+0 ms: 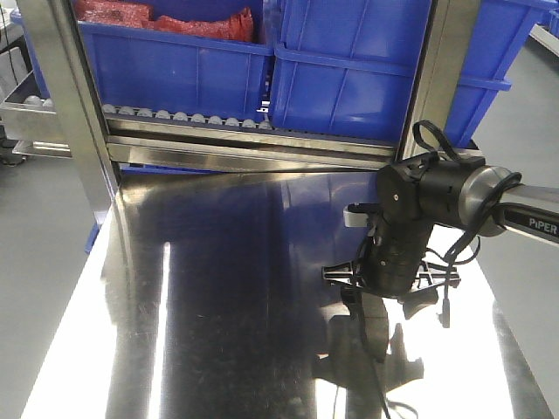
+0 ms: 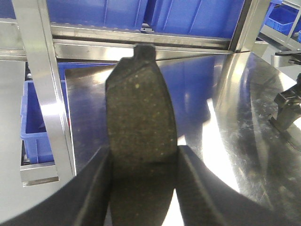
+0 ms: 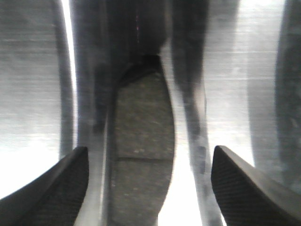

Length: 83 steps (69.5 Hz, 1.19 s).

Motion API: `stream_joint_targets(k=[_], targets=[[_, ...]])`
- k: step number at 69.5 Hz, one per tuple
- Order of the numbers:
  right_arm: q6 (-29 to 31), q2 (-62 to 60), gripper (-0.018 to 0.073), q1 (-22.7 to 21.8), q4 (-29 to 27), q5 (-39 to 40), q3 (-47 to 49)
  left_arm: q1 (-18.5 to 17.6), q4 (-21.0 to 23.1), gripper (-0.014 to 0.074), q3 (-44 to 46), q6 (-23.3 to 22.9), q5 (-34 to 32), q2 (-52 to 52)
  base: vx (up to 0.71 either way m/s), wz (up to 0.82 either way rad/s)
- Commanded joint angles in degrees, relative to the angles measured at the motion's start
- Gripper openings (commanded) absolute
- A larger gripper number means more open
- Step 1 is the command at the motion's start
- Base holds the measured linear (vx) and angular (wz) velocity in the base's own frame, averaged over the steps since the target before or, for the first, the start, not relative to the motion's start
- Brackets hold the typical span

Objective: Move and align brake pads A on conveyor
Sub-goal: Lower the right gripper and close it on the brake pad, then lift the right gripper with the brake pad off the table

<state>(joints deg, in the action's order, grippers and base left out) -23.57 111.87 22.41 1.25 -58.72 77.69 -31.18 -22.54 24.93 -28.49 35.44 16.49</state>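
Left gripper is clamped on one brake pad over the steel tabletop, right gripper stands wide open, empty, astride a second pad lying flat on it; conveyor not in view, and the edge-held pad may twist or slip in transit.

Two brake pads, at least three blue bins.

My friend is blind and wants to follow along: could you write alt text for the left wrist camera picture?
A dark grey brake pad fills the middle of the picture, clamped between the two black fingers of the left gripper. Beneath it lies a shiny steel tabletop, with blue bins behind a steel frame at the back.
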Motion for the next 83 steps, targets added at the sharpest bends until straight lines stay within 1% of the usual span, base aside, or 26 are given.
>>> stream_joint_targets(k=[1,10,28,38,45,50,55,60,61,63,66,73,79,83], targets=[[0.58,-2.81,0.0524,-0.15,-0.62,1.64,1.55,-0.18,-1.32,-0.0006,1.66,-0.56,-4.82,0.34,0.0,0.0],[0.28,-2.81,0.051,-0.15,-1.25,2.53,1.55,-0.18,-1.32,-0.0006,1.66,-0.56,-4.82,0.34,0.0,0.0],[0.13,-0.24,0.0493,-0.15,0.1,0.67,1.55,-0.18,-1.32,-0.0006,1.66,-0.56,-4.82,0.34,0.0,0.0],[-0.23,0.22,0.0491,-0.08,0.05,1.71,1.55,-0.18,-1.32,-0.0006,1.66,-0.56,-4.82,0.34,0.0,0.0],[-0.28,0.22,0.0473,-0.08,0.05,1.8,1.55,-0.18,-1.32,-0.0006,1.66,-0.56,-4.82,0.34,0.0,0.0],[-0.28,0.22,0.0437,-0.08,0.05,1.8,1.55,-0.18,-1.32,-0.0006,1.66,-0.56,-4.82,0.34,0.0,0.0],[-0.28,0.22,0.0371,-0.08,0.05,1.8,1.55,-0.18,-1.32,-0.0006,1.66,-0.56,-4.82,0.34,0.0,0.0],[-0.28,-0.02,0.0278,-0.08,0.11,1.8,1.55,-0.18,-1.32,-0.0006,1.66,-0.56,-4.82,0.34,0.0,0.0],[-0.28,-0.18,0.0246,-0.08,0.11,1.86,1.55,-0.18,-1.32,-0.0006,1.66,-0.56,-4.82,0.34,0.0,0.0],[-0.28,-0.44,0.0212,-0.08,0.24,1.92,1.55,-0.18,-1.32,-0.0006,1.66,-0.56,-4.82,0.34,0.0,0.0],[-0.28,-1.18,0.0134,-0.08,0.64,2.23,1.55,-0.18,-1.32,-0.0006,1.66,-0.56,-4.82,0.34,0.0,0.0],[0.2,-4.21,-0.0015,-0.08,2.2,2.65,1.55,-0.18,-1.32,-0.0006,1.66,-0.56,-4.82,0.34,0.0,0.0],[2.74,-7.51,-0.0013,-0.15,4.1,2.71,1.36,-0.18,-1.32,-0.0006,1.66,-0.56,-4.82,0.34,0.0,0.0],[2.94,-10.88,-0.0011,-0.27,6.28,3.15,0.47,-0.18,-1.32,-0.0006,1.66,-0.56,-4.82,0.34,0.0,0.0]])
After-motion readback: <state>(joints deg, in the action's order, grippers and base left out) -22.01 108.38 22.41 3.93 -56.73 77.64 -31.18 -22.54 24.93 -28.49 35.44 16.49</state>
